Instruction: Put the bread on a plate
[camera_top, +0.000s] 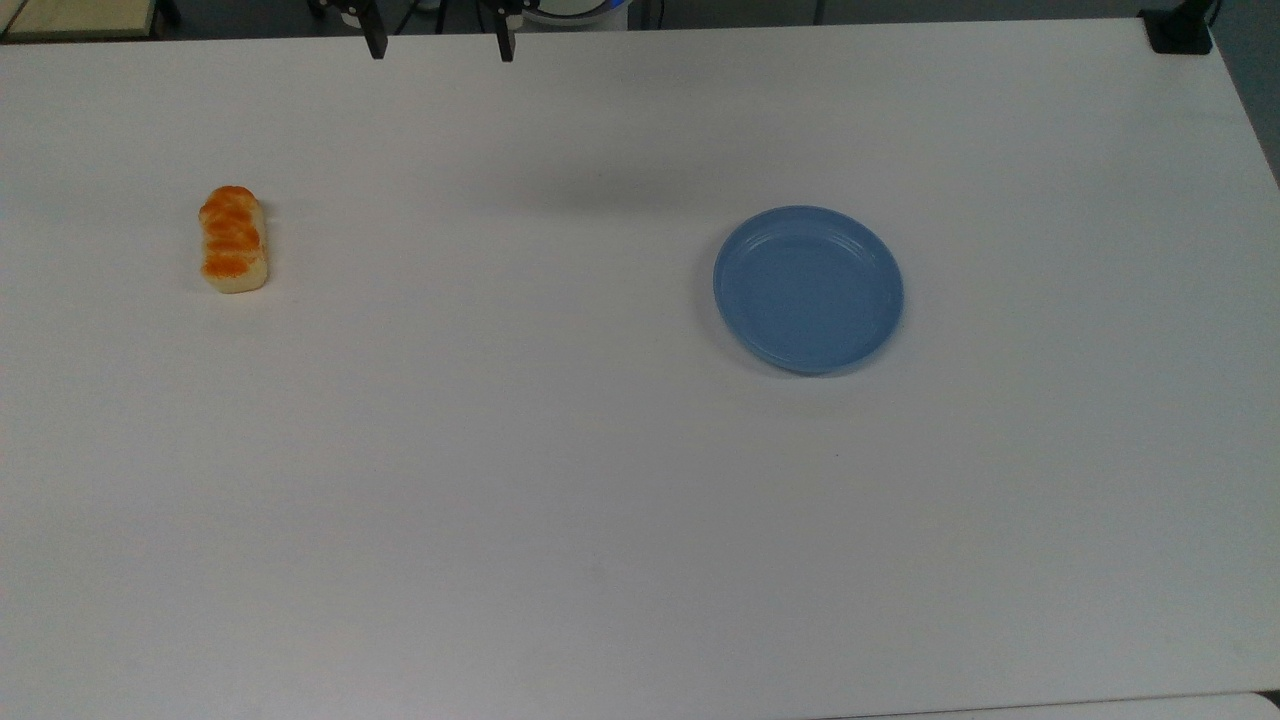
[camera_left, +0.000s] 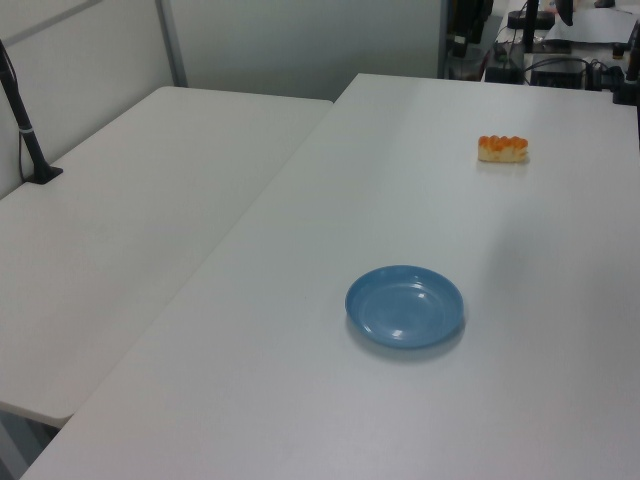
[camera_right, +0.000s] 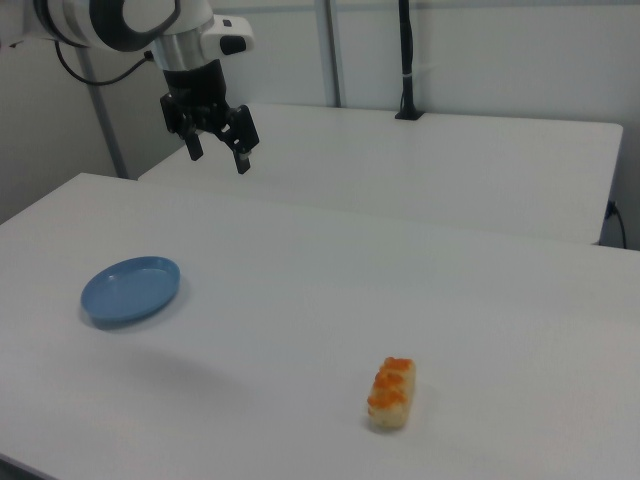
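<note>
The bread (camera_top: 234, 240) lies on the white table toward the top view's left, a small loaf with a glossy orange-brown top; it also lies at the left view's upper right (camera_left: 502, 148) and the right view's lower middle (camera_right: 392, 393). The round blue plate (camera_top: 808, 289) sits bare right of centre in the top view, also seen in the left view (camera_left: 405, 306) and the right view (camera_right: 131, 290). My gripper (camera_right: 217, 154) hangs open high above the table, far from both, its fingertips (camera_top: 375, 45) poking in at the top view's upper edge.
The white table (camera_top: 560, 480) has wide free surface between bread and plate. A second table (camera_left: 120, 230) adjoins it in the left view. A black post on a clamp (camera_right: 405, 60) stands on the far table. A black clamp (camera_top: 1178, 30) sits at the top view's upper right corner.
</note>
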